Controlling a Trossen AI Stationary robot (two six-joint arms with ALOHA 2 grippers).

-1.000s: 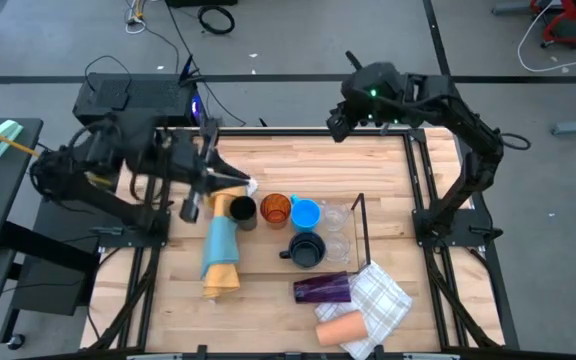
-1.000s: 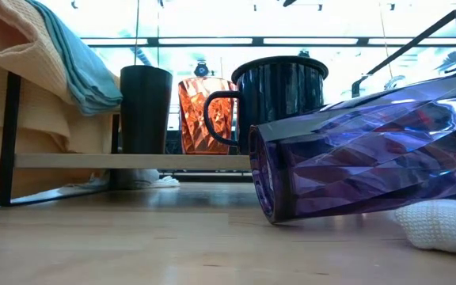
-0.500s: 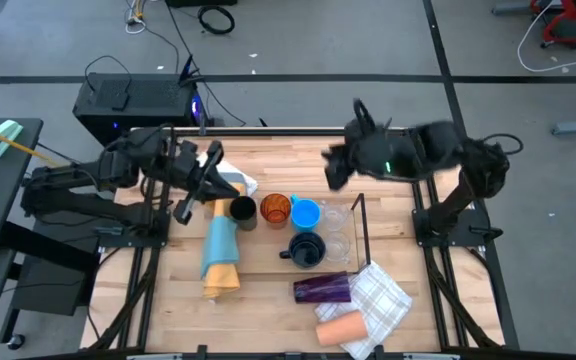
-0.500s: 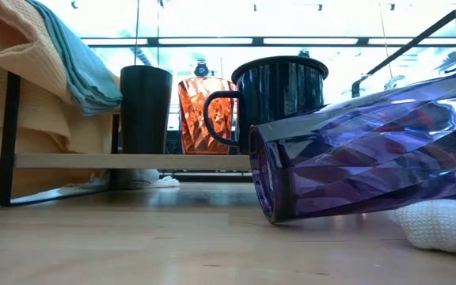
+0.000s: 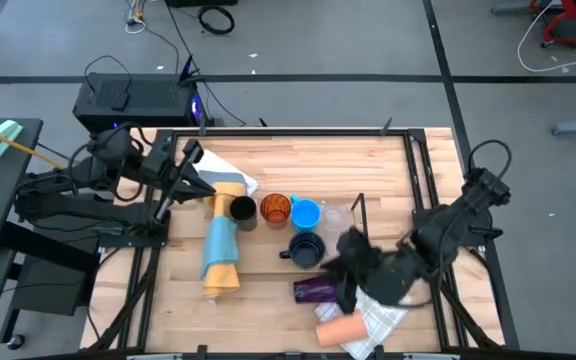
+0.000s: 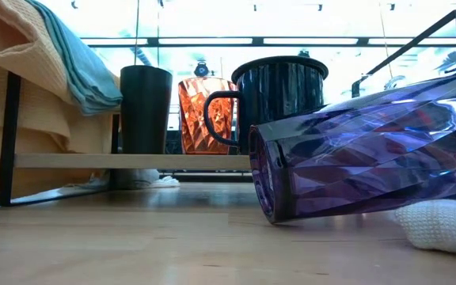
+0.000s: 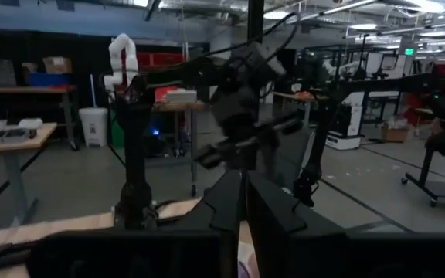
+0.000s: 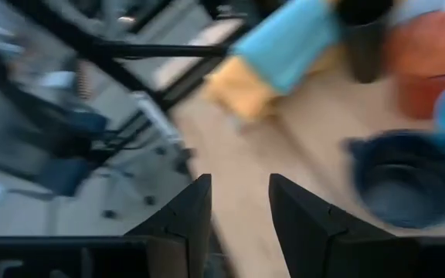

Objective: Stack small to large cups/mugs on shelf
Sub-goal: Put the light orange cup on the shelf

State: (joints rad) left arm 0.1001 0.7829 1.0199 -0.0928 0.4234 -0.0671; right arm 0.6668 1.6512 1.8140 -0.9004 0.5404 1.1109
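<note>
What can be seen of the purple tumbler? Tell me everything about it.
The purple tumbler is see-through, plastic or glass by its look, with faceted, diamond-cut walls. It lies on its side on the wooden table, in front of the shelf, its base turned toward the left arm's side. The dark mug stands just behind it, the peach cup lies in front, and its far end is by the white cloth. The right gripper hovers over that end.

Purple tumbler (image 5: 320, 289) partly hidden under blurred right hand (image 5: 353, 262); clear glasses (image 5: 335, 215) barely discernible
</note>
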